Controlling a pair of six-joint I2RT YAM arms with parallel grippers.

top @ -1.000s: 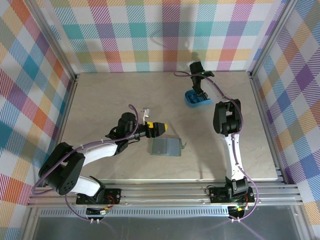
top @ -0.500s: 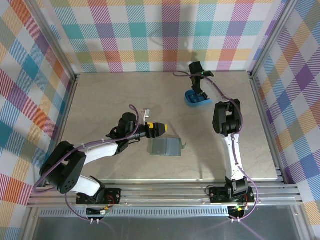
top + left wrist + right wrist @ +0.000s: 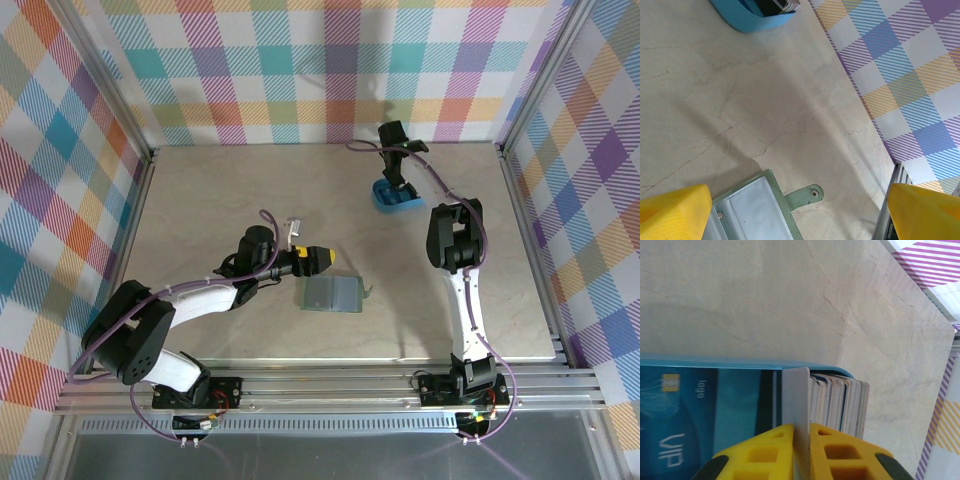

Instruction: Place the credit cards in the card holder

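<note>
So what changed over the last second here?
The right claw pinched shut on a thin grey-white stiff card in the bright blue plastic tray. Unchanged: both arms' positions, and the left claw, open near the flat sage-green soft wallet.

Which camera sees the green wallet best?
The top external view: the whole flat sage-green soft wallet shows there, though small. The left wrist view catches one corner and its snap tab, close up.

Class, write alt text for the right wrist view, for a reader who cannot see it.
The right gripper pinches a grey-white card edge-on in the blue tray. A teal VIP card shows left of it, a stack of cards to its right.
</note>
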